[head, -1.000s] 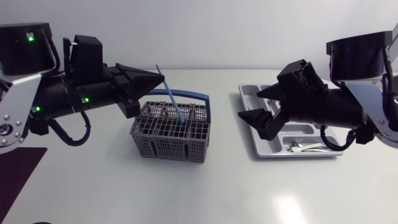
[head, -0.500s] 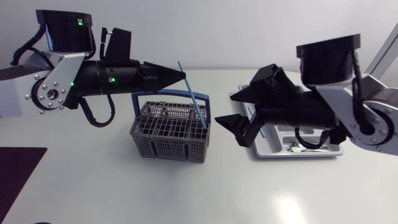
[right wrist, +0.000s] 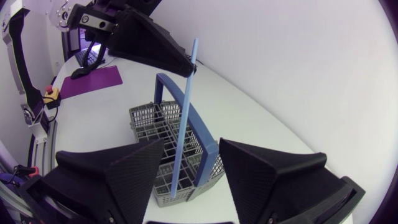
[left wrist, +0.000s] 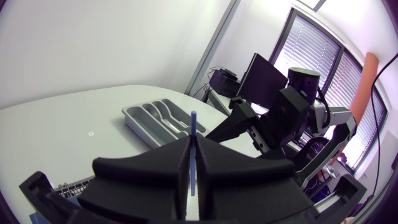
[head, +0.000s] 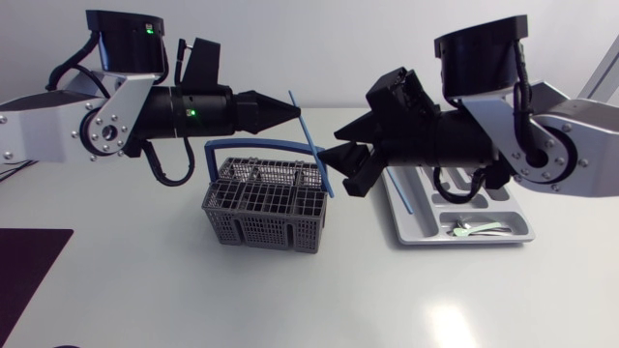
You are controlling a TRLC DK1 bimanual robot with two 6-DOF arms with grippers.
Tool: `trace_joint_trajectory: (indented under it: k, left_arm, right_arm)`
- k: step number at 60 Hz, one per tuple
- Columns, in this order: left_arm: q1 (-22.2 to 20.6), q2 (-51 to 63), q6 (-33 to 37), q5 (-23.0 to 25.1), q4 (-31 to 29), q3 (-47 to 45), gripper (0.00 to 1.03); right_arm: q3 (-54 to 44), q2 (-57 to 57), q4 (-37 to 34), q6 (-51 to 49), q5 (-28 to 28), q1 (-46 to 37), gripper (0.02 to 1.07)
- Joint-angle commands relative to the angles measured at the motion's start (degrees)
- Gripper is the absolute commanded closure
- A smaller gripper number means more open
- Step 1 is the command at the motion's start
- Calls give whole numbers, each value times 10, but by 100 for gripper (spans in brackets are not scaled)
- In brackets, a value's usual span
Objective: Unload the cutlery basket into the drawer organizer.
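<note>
The left jaws are pinched shut on a thin blue stick, holding it right by its top end, up above the grey cutlery basket sitting mid-table. The stick's long axis is steep but tilted: the top leans to the far left and the bottom end points down towards the near right, ending by the basket's right edge next to its blue handle. I can't tell if that tip is actually clear of the basket. The right jaws are wide open, one finger on each side of the stick's lower half and not touching it. The drawer organizer lies on the right of the table, with a pale utensil in a near slot.
</note>
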Motion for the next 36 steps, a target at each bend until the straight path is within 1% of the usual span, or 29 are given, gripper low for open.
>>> trace_joint_trajectory:
  k: [1,11,15,29,36]
  left_arm:
    - [-7,7,-18,10,-1,24,100]
    - [-11,9,-26,10,-1,30,100]
    - [-12,11,-27,10,-1,32,100]
    - [-21,15,-29,10,0,38,100]
    - [-21,17,-29,10,1,38,100]
  right_arm:
    - [22,17,2,19,-4,1,52]
    - [28,31,1,23,2,4,67]
    - [29,34,1,23,3,3,75]
    - [29,40,-12,23,3,4,77]
    - [27,39,-12,25,2,4,84]
